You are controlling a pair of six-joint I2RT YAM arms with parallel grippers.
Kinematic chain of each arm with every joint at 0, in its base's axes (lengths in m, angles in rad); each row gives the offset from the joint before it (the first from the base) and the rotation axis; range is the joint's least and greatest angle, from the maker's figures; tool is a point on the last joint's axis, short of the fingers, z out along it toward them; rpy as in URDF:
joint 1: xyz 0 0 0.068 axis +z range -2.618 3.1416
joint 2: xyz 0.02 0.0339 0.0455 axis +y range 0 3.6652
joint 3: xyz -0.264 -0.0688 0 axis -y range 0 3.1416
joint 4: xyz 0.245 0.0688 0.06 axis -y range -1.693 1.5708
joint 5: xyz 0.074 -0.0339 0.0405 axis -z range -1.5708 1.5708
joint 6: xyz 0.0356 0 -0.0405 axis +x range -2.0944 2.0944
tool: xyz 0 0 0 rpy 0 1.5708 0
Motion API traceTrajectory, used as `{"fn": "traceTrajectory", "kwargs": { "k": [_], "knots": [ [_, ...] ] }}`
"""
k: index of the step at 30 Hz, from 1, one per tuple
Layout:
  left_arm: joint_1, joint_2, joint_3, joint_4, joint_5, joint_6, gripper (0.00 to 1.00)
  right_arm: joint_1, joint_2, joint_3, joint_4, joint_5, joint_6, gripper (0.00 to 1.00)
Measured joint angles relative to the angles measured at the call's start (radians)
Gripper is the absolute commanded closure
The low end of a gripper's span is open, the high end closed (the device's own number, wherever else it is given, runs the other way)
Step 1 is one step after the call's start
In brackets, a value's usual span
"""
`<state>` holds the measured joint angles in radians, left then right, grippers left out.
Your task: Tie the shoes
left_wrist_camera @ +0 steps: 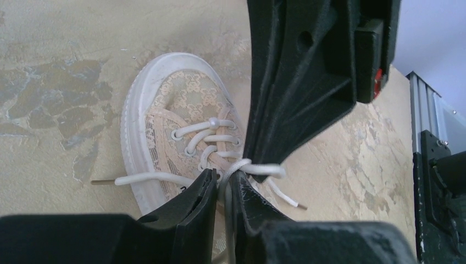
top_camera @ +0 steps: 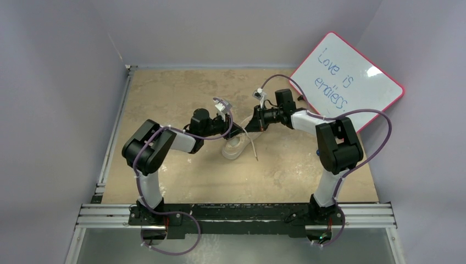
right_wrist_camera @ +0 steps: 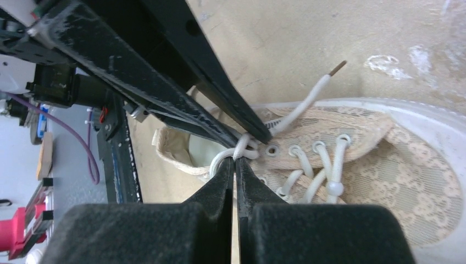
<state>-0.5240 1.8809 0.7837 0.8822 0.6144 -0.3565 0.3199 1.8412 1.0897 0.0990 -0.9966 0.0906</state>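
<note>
Sneaker [left_wrist_camera: 165, 110] laces [left_wrist_camera: 266, 170] tight between both claws [left_wrist_camera: 222, 184] [right_wrist_camera: 236, 165]

Probably lab: enclosed table [top_camera: 165, 93], aluminium rail [top_camera: 373, 215], whiteboard [top_camera: 351, 77].

The top external camera sits above and behind the arm bases, facing down and forward over the whole mottled tan tabletop [top_camera: 165, 93] from afar. The wrist cameras look along the left gripper [left_wrist_camera: 221, 179] and right gripper [right_wrist_camera: 235, 162] at close range. Both share the cream low-top canvas sneaker [left_wrist_camera: 165, 104] and its long cream laces [left_wrist_camera: 203, 129], from opposite sides.
</note>
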Motion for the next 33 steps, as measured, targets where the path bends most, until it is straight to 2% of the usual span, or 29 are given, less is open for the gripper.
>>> {"fn": "traceTrajectory", "kwargs": {
  "k": [14,21,26,33],
  "knots": [
    [-0.005,0.038,0.006,0.077,0.013,-0.034,0.97,0.023,-0.06,-0.043,0.029,0.039,0.023,1.0],
    [-0.006,0.062,0.003,0.121,-0.004,-0.071,0.99,0.048,-0.061,-0.065,0.11,0.133,0.192,1.0],
    [-0.008,0.077,-0.03,0.189,-0.017,-0.1,1.0,0.056,-0.062,-0.118,0.212,0.159,0.343,0.89],
    [-0.012,0.085,-0.053,0.25,-0.02,-0.116,1.0,0.063,-0.087,-0.135,0.212,0.149,0.404,0.67]
  ]
}}
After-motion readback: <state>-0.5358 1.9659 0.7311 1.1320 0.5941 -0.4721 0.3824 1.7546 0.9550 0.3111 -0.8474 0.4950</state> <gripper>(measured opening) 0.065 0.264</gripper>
